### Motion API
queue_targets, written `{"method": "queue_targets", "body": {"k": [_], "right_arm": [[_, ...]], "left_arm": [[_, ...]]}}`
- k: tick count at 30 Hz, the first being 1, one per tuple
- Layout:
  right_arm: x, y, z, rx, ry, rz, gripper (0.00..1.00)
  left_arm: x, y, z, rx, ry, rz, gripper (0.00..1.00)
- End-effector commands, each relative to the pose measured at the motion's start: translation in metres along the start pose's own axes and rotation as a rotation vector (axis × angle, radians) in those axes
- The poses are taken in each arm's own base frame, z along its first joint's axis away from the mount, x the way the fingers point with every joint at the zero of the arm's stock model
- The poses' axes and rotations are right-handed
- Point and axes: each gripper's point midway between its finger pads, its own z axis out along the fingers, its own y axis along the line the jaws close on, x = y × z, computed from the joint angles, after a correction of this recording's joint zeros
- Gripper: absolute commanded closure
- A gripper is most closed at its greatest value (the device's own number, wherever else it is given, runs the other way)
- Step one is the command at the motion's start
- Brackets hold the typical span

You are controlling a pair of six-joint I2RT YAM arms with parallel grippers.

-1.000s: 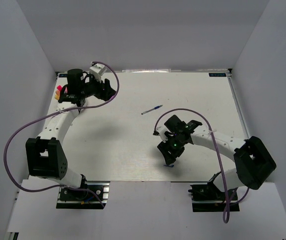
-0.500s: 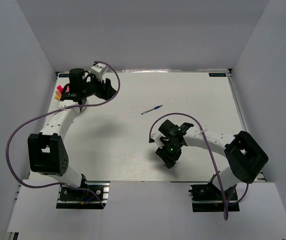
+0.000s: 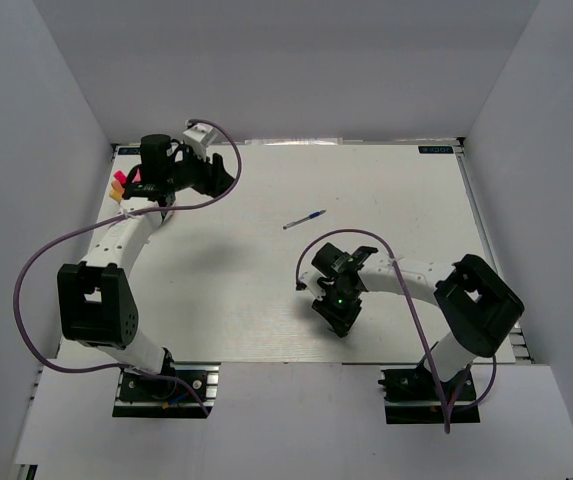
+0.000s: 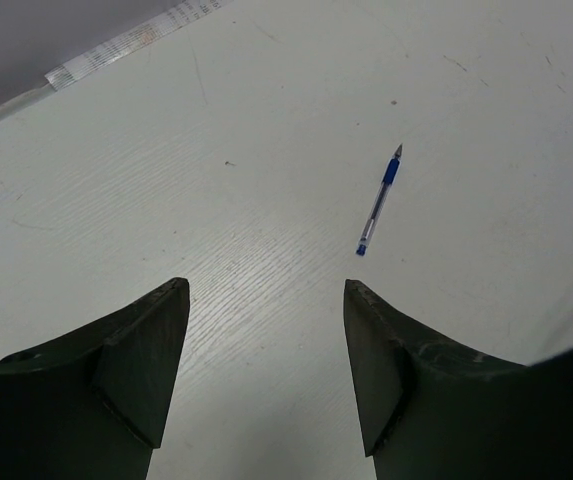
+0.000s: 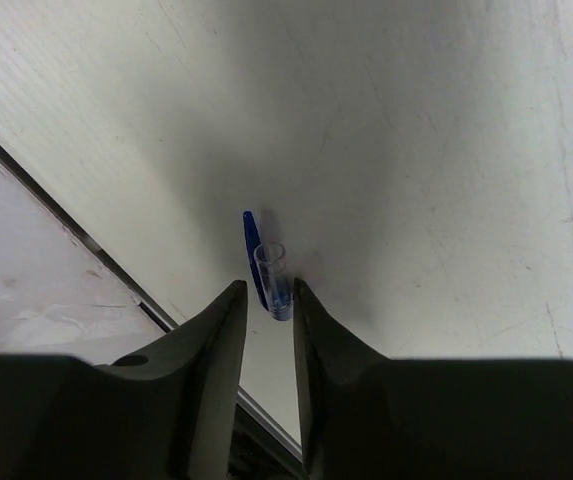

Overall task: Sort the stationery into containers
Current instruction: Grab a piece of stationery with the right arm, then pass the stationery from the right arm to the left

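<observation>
**Right pincer narrowed around a small blue piece; left pincer wide and empty**

- Right pincer [image 5: 267,285]: low over the table [image 3: 266,290], tips pointing down at it. Jaws drawn in to a narrow slot.
- A short blue-and-clear piece [image 5: 271,272] stands in that slot, right at the fingertips. It has a clear tube end and a blue clip along one side. The finger on its right looks to be against it. On the other side the gap is too thin to read, so I cannot tell whether it is truly gripped.
- The table's front edge runs past this pincer on one side, close by.
- Left pincer [image 4: 266,290]: jaws spread wide, nothing between them, held above the tabletop.
- Blue pen [image 4: 378,205]: lies flat on the table ahead of the left pincer's tips, off toward its right-hand finger and well clear of both fingers. Seen from above, it lies between the two pincers, touching neither.
- Pink and orange pieces [image 3: 119,181]: show behind the left pincer, on the outer side of its arm. Whatever holds them is hidden by the arm.
</observation>
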Motion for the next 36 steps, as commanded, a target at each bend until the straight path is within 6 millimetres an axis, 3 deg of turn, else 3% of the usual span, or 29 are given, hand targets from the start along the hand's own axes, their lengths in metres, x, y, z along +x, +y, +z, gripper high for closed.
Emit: {"method": "queue_targets", "body": {"k": [1, 5, 8, 9, 10, 12, 13, 14, 16, 17, 20, 23, 24, 31, 35, 36], "right_arm": [[0.002, -0.007, 0.008, 0.038, 0.038, 0.001, 0.71], [0.000, -0.009, 0.007, 0.044, 0.034, 0.005, 0.87], [-0.016, -0.008, -0.005, 0.040, -0.030, -0.029, 0.98], [-0.025, -0.008, -0.014, 0.052, -0.077, -0.049, 1.00], [-0.034, -0.009, -0.021, 0.061, -0.118, -0.070, 1.00], [-0.060, -0.008, -0.043, 0.075, -0.218, -0.136, 1.00], [-0.068, -0.007, -0.051, 0.075, -0.245, -0.149, 1.00], [-0.084, -0.003, -0.067, 0.063, -0.291, -0.167, 1.00], [-0.098, -0.002, -0.086, 0.038, -0.334, -0.171, 1.00], [-0.112, 0.007, -0.105, 0.007, -0.380, -0.197, 1.00], [-0.141, 0.008, -0.142, 0.002, -0.486, -0.246, 1.00], [-0.155, 0.014, -0.163, -0.058, -0.530, -0.264, 1.00], [-0.166, 0.020, -0.179, -0.070, -0.573, -0.286, 1.00], [-0.178, 0.048, -0.214, -0.256, -0.667, -0.290, 1.00], [-0.175, 0.052, -0.216, -0.274, -0.675, -0.301, 1.00], [-0.175, 0.053, -0.217, -0.281, -0.673, -0.301, 1.00]], "left_arm": [[-0.021, -0.006, -0.007, -0.001, -0.061, 0.008, 0.27], [-0.020, -0.013, -0.013, 0.026, -0.085, -0.150, 0.28], [-0.019, -0.035, -0.020, 0.136, -0.095, -0.225, 0.31], [-0.030, -0.053, -0.029, 0.217, -0.130, -0.200, 0.33], [-0.020, -0.062, -0.032, 0.256, -0.135, -0.217, 0.35], [-0.036, -0.081, -0.048, 0.316, -0.209, -0.229, 0.39], [-0.028, -0.088, -0.051, 0.340, -0.199, -0.272, 0.42], [-0.032, -0.094, -0.054, 0.366, -0.205, -0.320, 0.44], [-0.031, -0.109, -0.062, 0.447, -0.185, -0.355, 0.46], [-0.030, -0.114, -0.065, 0.466, -0.174, -0.355, 0.46], [-0.028, -0.133, -0.075, 0.538, -0.134, -0.294, 0.47], [-0.017, -0.143, -0.083, 0.592, -0.076, -0.262, 0.51], [-0.014, -0.146, -0.085, 0.602, -0.074, -0.270, 0.51], [0.000, -0.183, -0.115, 0.816, -0.070, -0.169, 0.54], [0.010, -0.197, -0.124, 0.921, -0.050, -0.141, 0.53], [0.004, -0.199, -0.125, 0.938, -0.075, -0.084, 0.52]]}}
